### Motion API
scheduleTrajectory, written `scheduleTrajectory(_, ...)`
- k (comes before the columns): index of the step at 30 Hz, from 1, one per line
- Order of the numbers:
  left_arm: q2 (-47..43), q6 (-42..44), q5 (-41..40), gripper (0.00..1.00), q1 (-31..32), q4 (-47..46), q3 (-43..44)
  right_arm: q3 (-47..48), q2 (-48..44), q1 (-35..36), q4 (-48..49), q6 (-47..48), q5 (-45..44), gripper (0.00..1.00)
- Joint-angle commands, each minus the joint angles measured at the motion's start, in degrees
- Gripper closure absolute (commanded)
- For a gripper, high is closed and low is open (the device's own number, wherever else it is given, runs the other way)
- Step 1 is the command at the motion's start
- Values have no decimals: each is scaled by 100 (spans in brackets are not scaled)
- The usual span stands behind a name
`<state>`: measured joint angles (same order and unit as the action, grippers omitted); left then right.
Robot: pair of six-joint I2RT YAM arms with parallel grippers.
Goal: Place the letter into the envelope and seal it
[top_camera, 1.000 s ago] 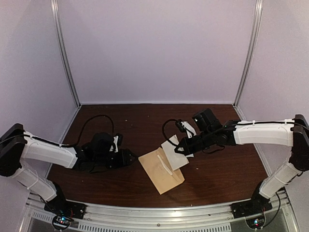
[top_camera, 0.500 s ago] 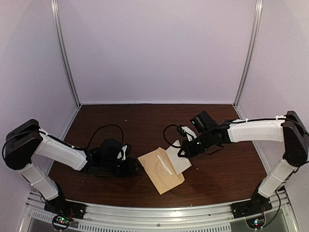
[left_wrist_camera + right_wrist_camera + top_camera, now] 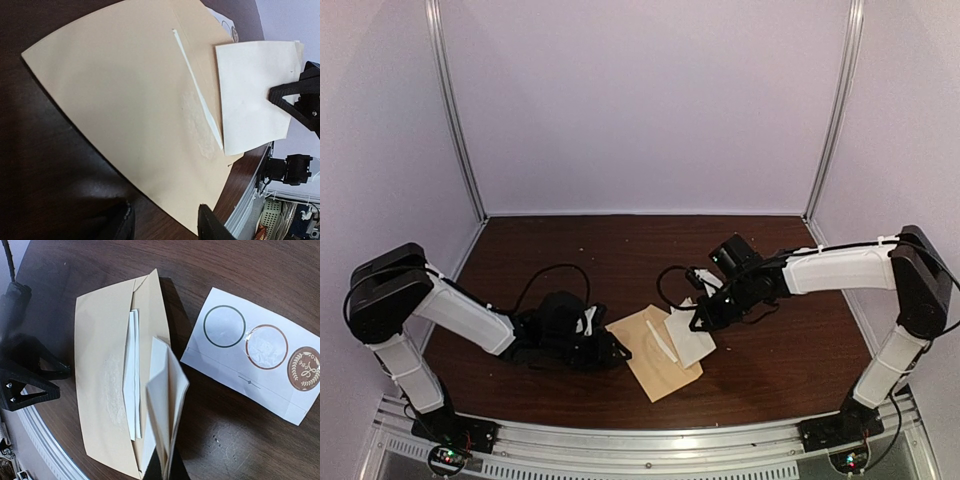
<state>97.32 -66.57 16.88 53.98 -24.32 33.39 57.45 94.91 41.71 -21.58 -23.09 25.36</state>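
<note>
Right claw (image 3: 167, 471): clamped on folded white paper letter (image 3: 165, 400), poised over the opening.
Left claw (image 3: 165, 226): partly open, gripping nothing, beside tan kraft-paper envelope (image 3: 125, 100).
Envelope: flat mid-table, between both claws.
Progress: letter seemingly not yet inside; insertion and sealing left.
Surface: dark brown wooden table (image 3: 620, 250).
Room: pale lilac walls (image 3: 640, 100).

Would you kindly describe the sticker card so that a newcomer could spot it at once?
On the dark brown table, find the tan envelope near the middle. Just beyond it, toward the right, lies a small white card. Unlike the plain folded letter, it carries a row of three round stickers, two ringed and one solid brown.
</note>
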Motion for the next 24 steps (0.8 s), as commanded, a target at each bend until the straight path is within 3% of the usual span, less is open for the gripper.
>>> scheduleTrajectory(1,112,-64,144,55,43,-284,115,152,109,-25,-159,8,-193,100)
scheduleTrajectory(24,265,-99,228,56,67,-345,193,225,341,-27,-243,-11,-234,100)
